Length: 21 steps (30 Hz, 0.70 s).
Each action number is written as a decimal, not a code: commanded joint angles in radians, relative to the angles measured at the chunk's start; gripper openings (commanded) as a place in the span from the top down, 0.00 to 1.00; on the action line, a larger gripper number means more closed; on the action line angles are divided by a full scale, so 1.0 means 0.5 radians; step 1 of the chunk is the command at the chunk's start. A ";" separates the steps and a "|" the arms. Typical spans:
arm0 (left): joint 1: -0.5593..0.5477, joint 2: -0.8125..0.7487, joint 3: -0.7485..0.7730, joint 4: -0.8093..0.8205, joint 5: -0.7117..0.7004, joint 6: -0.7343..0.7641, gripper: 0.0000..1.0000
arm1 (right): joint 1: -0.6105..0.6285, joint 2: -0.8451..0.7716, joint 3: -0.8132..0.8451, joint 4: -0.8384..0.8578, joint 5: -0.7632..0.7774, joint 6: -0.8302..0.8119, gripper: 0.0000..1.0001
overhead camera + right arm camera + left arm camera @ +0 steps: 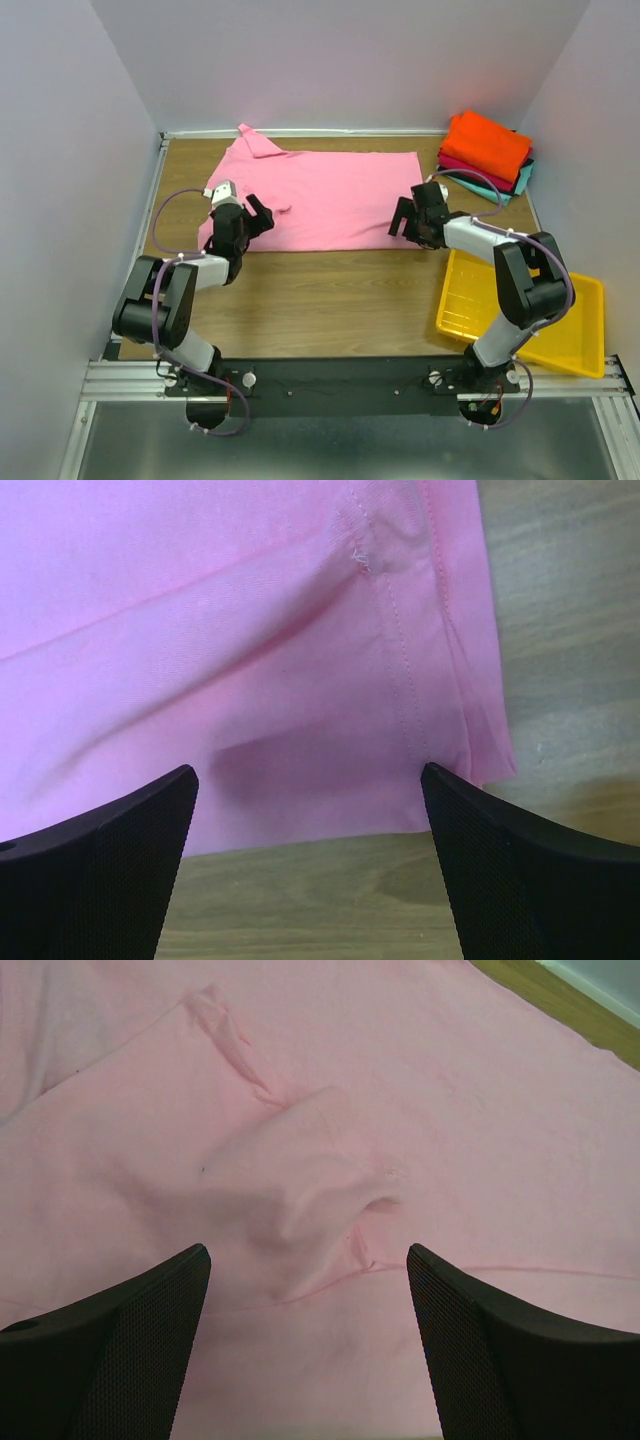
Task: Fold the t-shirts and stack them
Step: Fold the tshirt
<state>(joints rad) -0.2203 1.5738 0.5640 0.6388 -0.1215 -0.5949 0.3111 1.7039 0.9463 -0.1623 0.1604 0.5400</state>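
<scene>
Pink shirt (pixel 330 200) lies spread on the tabletop (pixel 330 300), far of centre. It forms a long, flat rectangle running left to right, with one pointed flap (pixel 258 140) sticking up at its far-left corner.

Stack (pixel 487 150) sits at the far-right corner. Orange is on top, then crimson, something dark, and teal at the bottom. The edges are soft and it is roughly squared. Yellow tray (pixel 575 340) is near right, hard plastic, with nothing in it that I can see.

Left gripper (pixel 262 215) hangs over the shirt's left end, jaws apart, holding nothing. Its wrist view shows thin matte cloth with a raised pucker (pixel 320 1175) just ahead of the fingertips.

Right gripper (pixel 402 218) is at the shirt's near-right corner, jaws wide and empty. Its wrist view shows the stitched hem (pixel 400 660) and bare wood grain past the corner.

My reading of the step: mid-fold on the pink shirt, between grasps. It has not joined the stack.

Next move, as I judge it:
- Each gripper moves away from the near edge toward the far side, still open.
- Pinch the cloth, top layer and any below it, without snagging the wood.
- Lift together and carry the edge over evenly.

The cloth is limp and will sag between the two grips. I would smooth or take in the pucker first, or it will crease into the fold.
</scene>
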 commanded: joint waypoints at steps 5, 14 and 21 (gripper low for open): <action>-0.010 -0.257 -0.002 0.005 -0.039 0.009 0.13 | -0.006 -0.208 0.016 -0.231 -0.045 0.028 0.00; -0.013 -0.037 0.390 -0.152 0.013 0.098 0.14 | -0.006 0.003 0.454 -0.221 -0.011 -0.098 0.00; -0.124 0.258 0.657 -0.280 0.034 0.159 0.14 | -0.006 0.289 0.608 -0.194 -0.011 -0.160 0.00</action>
<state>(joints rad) -0.2535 1.6478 0.8494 0.5640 -0.1184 -0.5518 0.3107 1.7847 1.2327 -0.2470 0.1455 0.4873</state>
